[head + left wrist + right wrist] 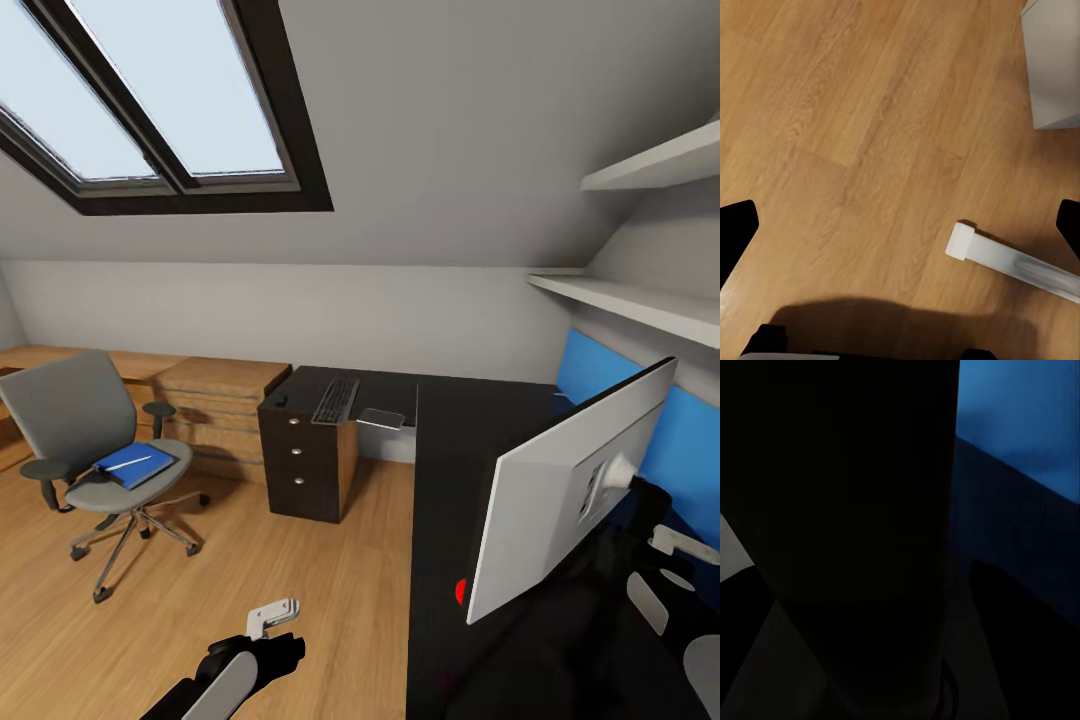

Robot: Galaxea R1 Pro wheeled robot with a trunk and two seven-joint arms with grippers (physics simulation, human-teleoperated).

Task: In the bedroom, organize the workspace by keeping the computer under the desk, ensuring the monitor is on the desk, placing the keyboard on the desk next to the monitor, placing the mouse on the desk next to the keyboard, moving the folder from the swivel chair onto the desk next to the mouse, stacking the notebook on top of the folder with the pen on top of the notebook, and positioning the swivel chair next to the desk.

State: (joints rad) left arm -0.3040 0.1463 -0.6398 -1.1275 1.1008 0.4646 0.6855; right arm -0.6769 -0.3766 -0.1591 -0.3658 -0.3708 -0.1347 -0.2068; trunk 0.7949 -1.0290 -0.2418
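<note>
I see the monitor (570,490) tilted over the desk (450,480), my right gripper (640,478) at its stem; whether it grips, I cannot tell. The keyboard (336,399) lies on the drawer unit, a blue folder (135,464) on the swivel chair (95,450). My left gripper (900,225) hangs spread apart above the wood floor (855,127).

The black L-shaped desk (445,470) carries the keyboard (336,399) at its far end and the monitor (560,490) nearer. The swivel chair (95,440) stands on the wood floor (330,600).

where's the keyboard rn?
In the head view the keyboard lies on the far end of the desk, above the drawer unit, left of a grey flat item.
</note>
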